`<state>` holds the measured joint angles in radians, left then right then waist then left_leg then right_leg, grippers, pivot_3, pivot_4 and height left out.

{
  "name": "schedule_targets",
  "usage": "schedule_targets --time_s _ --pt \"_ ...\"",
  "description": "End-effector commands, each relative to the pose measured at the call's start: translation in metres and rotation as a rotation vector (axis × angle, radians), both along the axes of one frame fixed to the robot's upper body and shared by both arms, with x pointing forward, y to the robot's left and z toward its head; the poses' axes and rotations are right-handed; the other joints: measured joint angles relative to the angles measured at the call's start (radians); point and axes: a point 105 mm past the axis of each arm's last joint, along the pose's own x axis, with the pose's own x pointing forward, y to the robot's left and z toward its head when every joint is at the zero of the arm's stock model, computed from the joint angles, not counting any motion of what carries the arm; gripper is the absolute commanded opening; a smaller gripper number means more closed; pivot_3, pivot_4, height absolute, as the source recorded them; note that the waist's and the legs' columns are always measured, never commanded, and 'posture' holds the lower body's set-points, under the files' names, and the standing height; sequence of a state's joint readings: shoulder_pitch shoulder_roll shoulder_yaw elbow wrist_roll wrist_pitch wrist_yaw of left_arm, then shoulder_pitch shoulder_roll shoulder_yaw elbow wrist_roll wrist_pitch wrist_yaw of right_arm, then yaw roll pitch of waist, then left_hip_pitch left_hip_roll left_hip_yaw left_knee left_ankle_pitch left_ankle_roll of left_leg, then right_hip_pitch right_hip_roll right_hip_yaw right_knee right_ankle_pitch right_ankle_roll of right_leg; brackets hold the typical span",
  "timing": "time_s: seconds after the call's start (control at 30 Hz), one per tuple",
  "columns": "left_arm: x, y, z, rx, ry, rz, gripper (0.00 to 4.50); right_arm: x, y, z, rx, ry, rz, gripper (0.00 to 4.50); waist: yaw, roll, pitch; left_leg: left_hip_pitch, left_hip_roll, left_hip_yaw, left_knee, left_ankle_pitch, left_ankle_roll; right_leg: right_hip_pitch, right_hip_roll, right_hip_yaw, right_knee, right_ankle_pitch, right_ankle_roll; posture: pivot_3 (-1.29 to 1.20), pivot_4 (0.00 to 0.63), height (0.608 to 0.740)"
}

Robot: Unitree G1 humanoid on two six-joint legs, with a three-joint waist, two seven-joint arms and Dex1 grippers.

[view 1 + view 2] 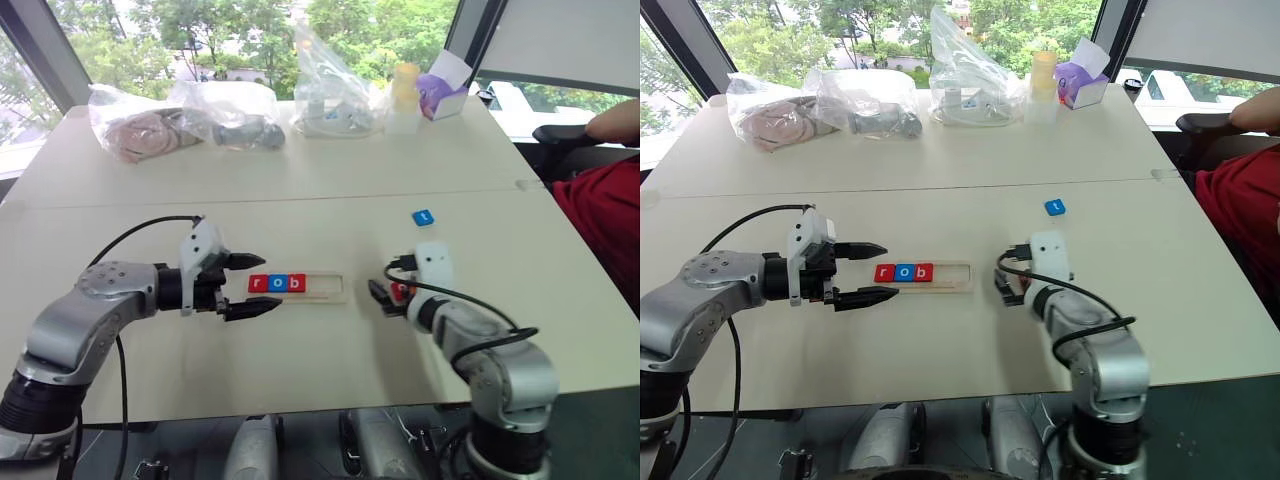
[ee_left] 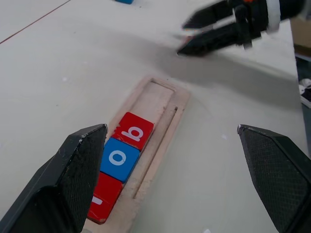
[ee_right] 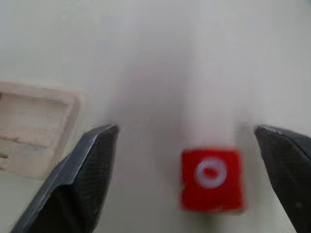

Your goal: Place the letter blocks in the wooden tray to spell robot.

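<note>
The wooden tray (image 1: 300,287) holds r, o, b; the fourth step is pending. The right gripper (image 3: 187,170) hovers, jaws wide and empty, astride the red o block (image 3: 211,179) at the tray's 3 o'clock. The left gripper (image 1: 250,285) waits agape, empty; next, the right closes on the o.

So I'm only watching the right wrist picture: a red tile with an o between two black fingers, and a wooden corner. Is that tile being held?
Observer: No. The red o tile lies on the table between the right gripper's open fingers.
Operator: What's in that wooden thing?
Observer: The wooden tray holds three tiles at its left end, reading r, o, b.
Operator: Room for mine?
Observer: Yes, the tray's right part is empty.
Operator: Any other tiles?
Observer: A blue t tile lies on the table farther back.
</note>
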<state>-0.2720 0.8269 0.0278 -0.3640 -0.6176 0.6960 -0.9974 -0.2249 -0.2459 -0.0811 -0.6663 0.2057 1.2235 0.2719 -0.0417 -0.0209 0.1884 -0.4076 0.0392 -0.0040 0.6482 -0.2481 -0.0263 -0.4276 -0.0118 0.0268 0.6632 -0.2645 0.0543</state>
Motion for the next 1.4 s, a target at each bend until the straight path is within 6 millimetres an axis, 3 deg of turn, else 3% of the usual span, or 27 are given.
schedule_targets --time_s 0.03,0.2,0.33,0.73,0.87,1.0,1.1,1.23,1.4 --pt "-0.006 0.004 0.014 0.014 -0.026 -0.049 4.50 -0.006 -0.002 0.029 0.003 -0.165 0.313 4.48 0.000 -0.001 0.000 0.000 0.000 0.000 0.000 0.000 0.000 0.000 0.000 0.000 0.000 0.000 0.000 0.00 0.150 0.740" --pt "-0.020 0.004 0.025 0.030 -0.009 -0.123 4.50 -0.017 -0.033 0.024 -0.115 -0.161 0.649 4.48 0.000 -0.001 0.000 0.001 0.000 -0.001 -0.001 0.000 0.001 0.001 0.001 -0.001 0.000 -0.001 0.002 0.00 0.150 0.740" --pt "-0.024 0.007 0.031 0.051 -0.015 -0.133 4.50 -0.016 -0.051 0.005 -0.274 -0.098 0.842 4.48 -0.003 -0.001 0.000 0.002 0.000 0.000 -0.001 0.000 0.001 0.001 0.001 0.000 0.000 -0.001 0.002 0.00 0.150 0.740" --pt "-0.028 0.012 0.025 0.054 -0.023 -0.058 4.50 0.023 -0.048 -0.025 -0.346 -0.079 1.027 4.48 0.000 -0.001 0.001 0.002 0.000 0.000 0.000 0.000 0.001 0.002 0.002 0.000 0.001 0.000 0.001 0.00 0.150 0.740" --pt "-0.027 0.021 0.022 0.077 -0.023 -0.024 4.50 0.021 -0.042 -0.033 -0.326 -0.048 1.095 3.24 0.002 0.000 0.001 0.002 0.000 0.000 0.000 0.000 0.001 0.002 0.001 0.000 0.001 0.000 0.001 0.00 0.150 0.740" --pt "-0.027 0.027 0.024 0.090 -0.030 -0.003 4.50 0.022 -0.040 -0.033 -0.324 -0.058 1.093 1.19 0.002 0.000 0.001 0.002 0.001 0.000 0.000 0.000 0.001 0.002 0.001 0.000 0.002 0.000 0.001 0.00 0.150 0.740" --pt "-0.025 0.033 0.025 0.103 -0.035 0.013 4.50 0.026 -0.030 -0.020 -0.287 -0.098 1.067 1.19 0.001 0.000 0.001 0.003 0.001 0.000 0.000 0.000 0.001 0.003 0.001 0.000 0.002 0.000 0.001 0.00 0.150 0.740" --pt "-0.016 0.047 0.026 0.147 -0.052 0.057 4.50 0.034 0.015 0.018 -0.183 -0.209 1.055 1.19 -0.006 0.000 0.001 0.005 0.002 0.001 0.000 0.000 0.000 0.002 0.002 0.000 0.003 0.001 0.000 0.00 0.150 0.740" --pt "-0.008 0.052 0.023 0.161 -0.052 0.065 4.50 0.033 0.059 0.018 -0.200 -0.214 1.113 1.19 0.003 0.000 0.001 0.005 0.003 0.000 0.000 0.000 0.000 0.002 0.003 -0.001 0.004 0.001 -0.001 0.00 0.150 0.740"
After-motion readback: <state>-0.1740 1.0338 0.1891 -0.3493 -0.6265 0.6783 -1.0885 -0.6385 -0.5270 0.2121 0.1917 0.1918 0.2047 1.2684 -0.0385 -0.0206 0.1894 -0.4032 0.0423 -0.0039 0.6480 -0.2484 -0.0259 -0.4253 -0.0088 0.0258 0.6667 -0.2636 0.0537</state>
